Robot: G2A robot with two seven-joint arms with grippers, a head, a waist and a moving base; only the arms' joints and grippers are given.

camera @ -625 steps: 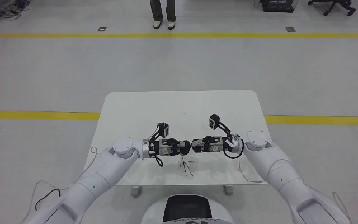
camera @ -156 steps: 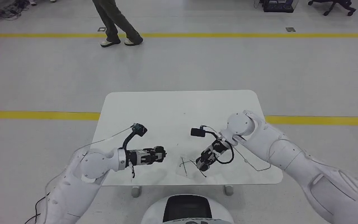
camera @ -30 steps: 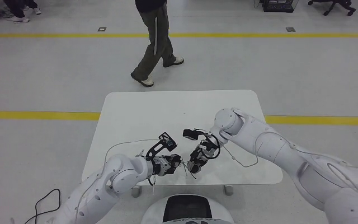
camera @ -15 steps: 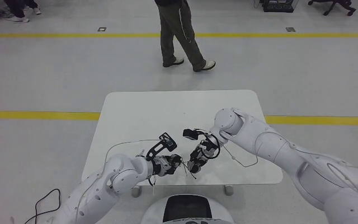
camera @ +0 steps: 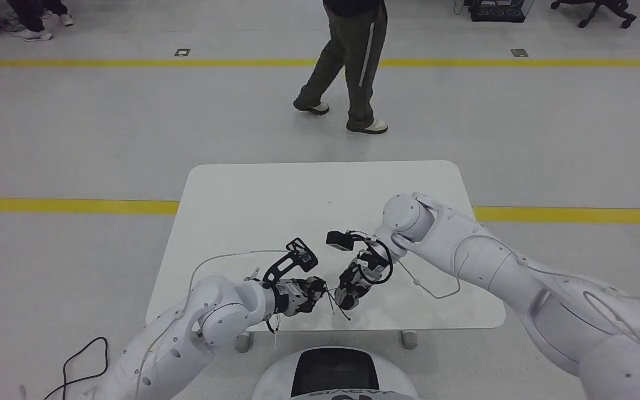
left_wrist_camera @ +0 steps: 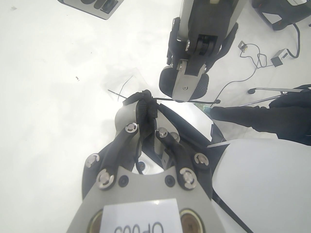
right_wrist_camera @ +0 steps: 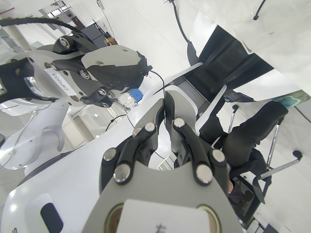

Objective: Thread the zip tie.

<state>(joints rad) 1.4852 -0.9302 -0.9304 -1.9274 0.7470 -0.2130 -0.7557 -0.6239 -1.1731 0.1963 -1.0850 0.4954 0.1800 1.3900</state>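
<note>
Left gripper (left_wrist_camera: 145, 101) had closed in on right gripper (right_wrist_camera: 165, 104), each clamped on the zip tie (left_wrist_camera: 163, 98), apparently aligning its ends.

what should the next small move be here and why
Probably swing the left gripper round, bending the zip tie toward its head. It and the right gripper are both shut on the tie, close together, and the head sticks out beyond the right gripper, unthreaded.
</note>
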